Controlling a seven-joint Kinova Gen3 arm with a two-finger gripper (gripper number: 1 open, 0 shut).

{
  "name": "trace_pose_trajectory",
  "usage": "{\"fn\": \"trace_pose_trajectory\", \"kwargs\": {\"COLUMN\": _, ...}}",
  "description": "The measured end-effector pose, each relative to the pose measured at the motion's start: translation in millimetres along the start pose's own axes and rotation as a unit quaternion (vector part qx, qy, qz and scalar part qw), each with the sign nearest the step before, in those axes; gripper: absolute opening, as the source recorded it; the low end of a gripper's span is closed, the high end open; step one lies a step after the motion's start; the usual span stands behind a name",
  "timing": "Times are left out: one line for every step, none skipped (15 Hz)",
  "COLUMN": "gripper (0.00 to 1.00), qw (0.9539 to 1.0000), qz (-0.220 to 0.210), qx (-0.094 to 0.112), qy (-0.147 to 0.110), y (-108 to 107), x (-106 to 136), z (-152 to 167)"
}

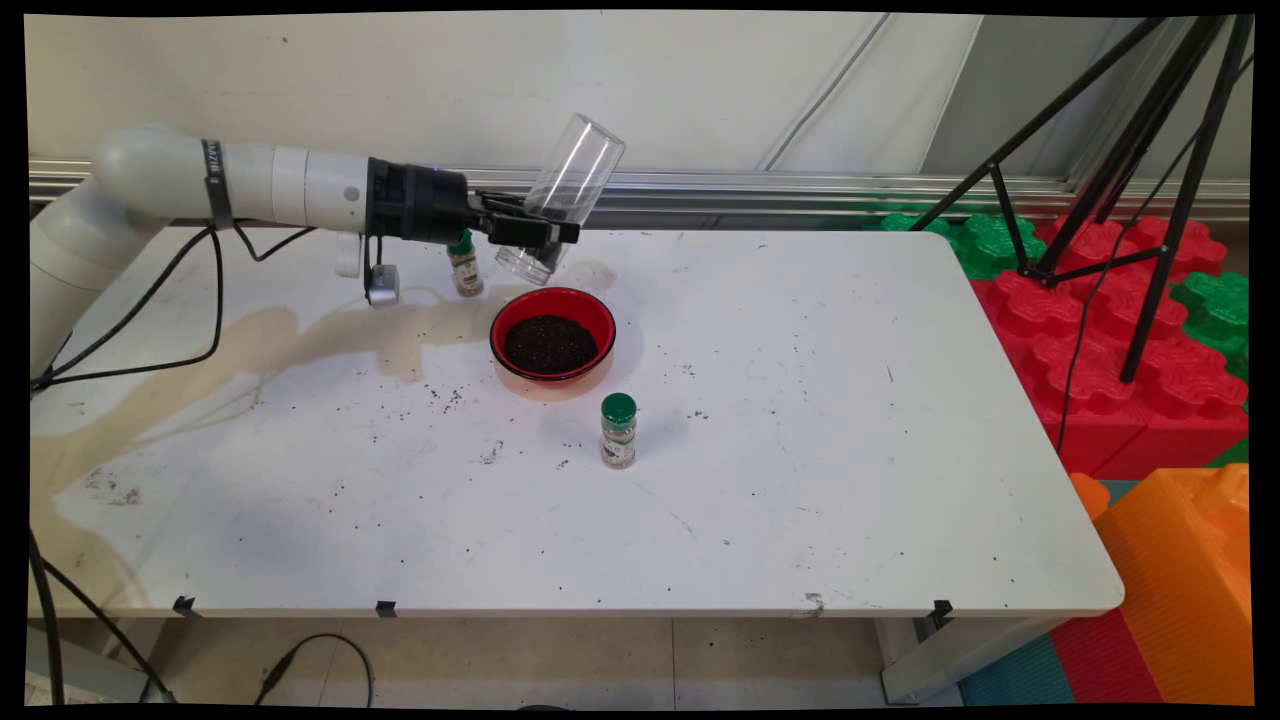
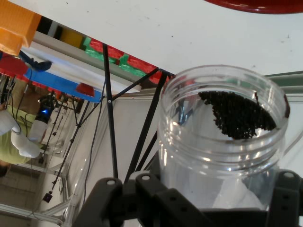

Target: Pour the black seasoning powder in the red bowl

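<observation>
My gripper [image 1: 545, 232] is shut on a clear plastic jar [image 1: 575, 165], held tilted with its mouth down and its base up to the right. The mouth hangs just above the far-left rim of a red bowl [image 1: 552, 335] that holds dark grains. In the hand view the jar [image 2: 222, 142] fills the lower right, with a clump of black grains [image 2: 236, 116] lying against its mouth; the bowl's rim [image 2: 255, 4] shows at the top edge. A small green-lidded spice jar [image 1: 465, 265] stands right behind the gripper. A second one [image 1: 618, 431] stands in front of the bowl.
The arm's shadow falls across the left of the white table [image 1: 850, 450], and dark grains are scattered around the bowl. Off the right edge stand a black tripod [image 1: 1130, 200], red and green foam blocks [image 1: 1100, 340] and an orange block [image 1: 1180, 560].
</observation>
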Motion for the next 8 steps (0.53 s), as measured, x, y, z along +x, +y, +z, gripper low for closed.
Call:
{"fn": "trace_pose_trajectory", "kwargs": {"gripper": 0.00, "qw": 1.0000, "qz": 0.001, "qx": 0.000, "qy": 0.000, "y": -0.1, "x": -0.2, "z": 0.0}}
{"fn": "trace_pose_trajectory", "kwargs": {"gripper": 0.00, "qw": 1.0000, "qz": 0.002, "qx": 0.001, "qy": -0.001, "y": -0.2, "x": -0.8, "z": -0.3}}
{"fn": "trace_pose_trajectory", "kwargs": {"gripper": 0.00, "qw": 1.0000, "qz": 0.003, "qx": 0.001, "qy": -0.002, "y": -0.2, "x": -1.2, "z": -0.8}}
{"fn": "trace_pose_trajectory", "kwargs": {"gripper": 0.00, "qw": 1.0000, "qz": 0.004, "qx": 0.001, "qy": -0.002, "y": -0.2, "x": -1.5, "z": -1.3}}
{"fn": "trace_pose_trajectory", "kwargs": {"gripper": 0.00, "qw": 1.0000, "qz": 0.004, "qx": 0.001, "qy": -0.002, "y": -0.1, "x": -1.5, "z": -2.2}}
{"fn": "trace_pose_trajectory", "kwargs": {"gripper": 0.00, "qw": 1.0000, "qz": 0.004, "qx": 0.001, "qy": -0.001, "y": 0.1, "x": -0.9, "z": -3.3}}
{"fn": "trace_pose_trajectory", "kwargs": {"gripper": 0.00, "qw": 1.0000, "qz": 0.003, "qx": 0.001, "qy": 0.000, "y": 0.2, "x": -0.2, "z": -4.1}}
{"fn": "trace_pose_trajectory", "kwargs": {"gripper": 0.00, "qw": 1.0000, "qz": 0.001, "qx": 0.002, "qy": 0.000, "y": 0.1, "x": 0.5, "z": -5.1}}
